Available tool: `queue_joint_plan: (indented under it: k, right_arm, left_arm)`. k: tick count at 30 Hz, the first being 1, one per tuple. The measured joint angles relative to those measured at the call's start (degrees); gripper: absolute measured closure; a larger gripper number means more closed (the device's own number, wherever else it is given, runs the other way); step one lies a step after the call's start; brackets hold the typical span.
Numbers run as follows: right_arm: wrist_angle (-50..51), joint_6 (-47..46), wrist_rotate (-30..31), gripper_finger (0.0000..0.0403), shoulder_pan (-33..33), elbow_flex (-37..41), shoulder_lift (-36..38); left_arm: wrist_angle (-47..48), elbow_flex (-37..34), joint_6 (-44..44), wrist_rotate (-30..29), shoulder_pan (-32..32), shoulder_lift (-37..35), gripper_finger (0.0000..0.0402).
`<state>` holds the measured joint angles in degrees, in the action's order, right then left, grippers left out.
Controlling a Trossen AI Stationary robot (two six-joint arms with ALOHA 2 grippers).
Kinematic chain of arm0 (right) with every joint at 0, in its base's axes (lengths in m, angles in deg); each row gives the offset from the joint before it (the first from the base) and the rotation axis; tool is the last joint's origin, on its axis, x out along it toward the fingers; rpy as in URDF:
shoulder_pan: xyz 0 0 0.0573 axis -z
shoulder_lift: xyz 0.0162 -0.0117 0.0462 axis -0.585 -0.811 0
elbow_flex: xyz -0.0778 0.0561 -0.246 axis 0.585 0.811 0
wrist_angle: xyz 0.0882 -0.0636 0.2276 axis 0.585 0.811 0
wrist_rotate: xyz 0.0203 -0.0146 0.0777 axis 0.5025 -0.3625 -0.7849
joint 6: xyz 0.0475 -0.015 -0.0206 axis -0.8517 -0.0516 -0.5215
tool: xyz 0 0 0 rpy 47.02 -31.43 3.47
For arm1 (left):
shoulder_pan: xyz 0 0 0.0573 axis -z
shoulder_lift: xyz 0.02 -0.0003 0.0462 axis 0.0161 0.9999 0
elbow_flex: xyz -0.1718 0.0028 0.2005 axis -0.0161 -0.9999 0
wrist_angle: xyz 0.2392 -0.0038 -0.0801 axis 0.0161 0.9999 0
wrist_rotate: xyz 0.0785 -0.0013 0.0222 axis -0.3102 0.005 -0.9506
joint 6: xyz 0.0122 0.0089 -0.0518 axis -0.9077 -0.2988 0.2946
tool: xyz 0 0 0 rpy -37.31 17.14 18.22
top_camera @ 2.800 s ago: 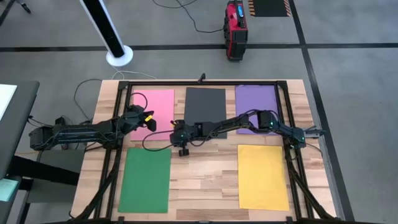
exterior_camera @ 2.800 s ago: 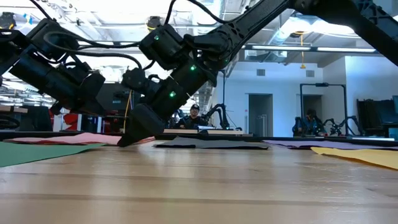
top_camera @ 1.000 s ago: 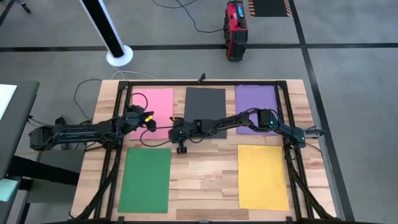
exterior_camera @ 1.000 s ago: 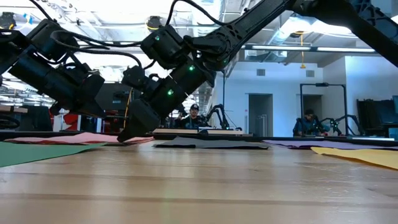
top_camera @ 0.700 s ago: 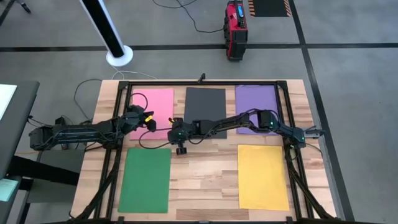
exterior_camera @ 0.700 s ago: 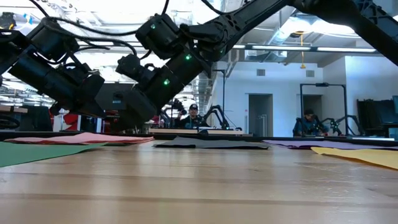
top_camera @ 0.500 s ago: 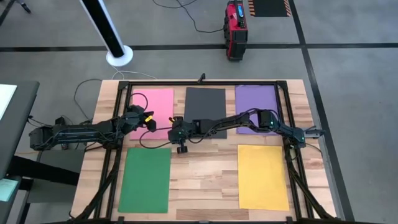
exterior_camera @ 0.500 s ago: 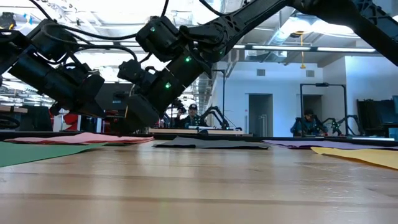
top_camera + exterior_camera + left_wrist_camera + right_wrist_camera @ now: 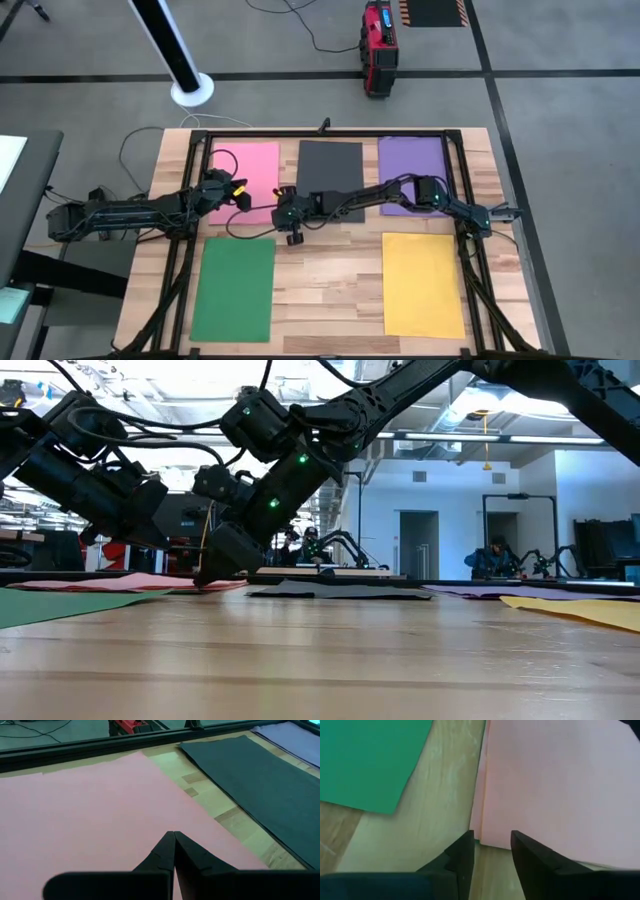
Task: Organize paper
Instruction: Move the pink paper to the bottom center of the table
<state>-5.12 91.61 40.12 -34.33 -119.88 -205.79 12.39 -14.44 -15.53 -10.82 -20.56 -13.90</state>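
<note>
While the left gripper (image 9: pixel 173 842) is hovering pinched closed over the pink sheet (image 9: pixel 246 178), the right gripper (image 9: pixel 490 842) is reaching low across the table (image 9: pixel 330 270), fingers slightly parted, empty, straddling that sheet's near corner. Its wrist view is showing the green sheet (image 9: pixel 367 760) close beside.

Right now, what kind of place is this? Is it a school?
More likely a robotics lab or workshop. Behind the wooden table in the low view are more robot arms on benches, people sitting at them, and a high ceiling with bright lights. From above, the floor is bare with taped lines.
</note>
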Motion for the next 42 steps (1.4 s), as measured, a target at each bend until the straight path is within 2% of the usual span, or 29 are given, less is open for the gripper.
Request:
queue_joint_plan:
  k: [16,19,23,25,33,38,42]
  right_arm:
    - [0.01,0.00,-0.03,0.0292,0.90,0.00,0.00]
    - [-0.60,0.00,0.01,0.0319,0.94,0.00,0.00]
    - [-0.85,0.13,0.02,0.0384,1.31,0.00,0.00]
    - [-0.42,1.97,0.06,0.0396,1.31,0.00,0.00]
    - [1.06,11.30,2.10,0.0388,0.08,0.00,0.00]
    - [2.03,17.13,6.28,0.0353,-1.04,0.00,-0.02]
    - [1.97,18.03,6.41,0.0334,-1.05,0.00,-0.02]
  left_arm:
    - [1.10,0.00,-0.02,0.00,0.00,0.02,0.0401]
    - [1.15,0.00,-0.02,0.00,0.00,0.02,0.0401]
    - [1.16,0.00,-0.02,0.00,-0.01,0.02,0.0402]
    - [1.16,0.00,-0.02,0.00,-0.02,0.02,0.0402]
    - [1.20,0.00,-0.39,0.00,0.00,0.02,0.0402]
    - [1.55,0.00,-0.42,0.00,0.00,0.02,0.0402]
    - [1.55,0.00,-0.42,0.00,0.00,0.02,0.0402]
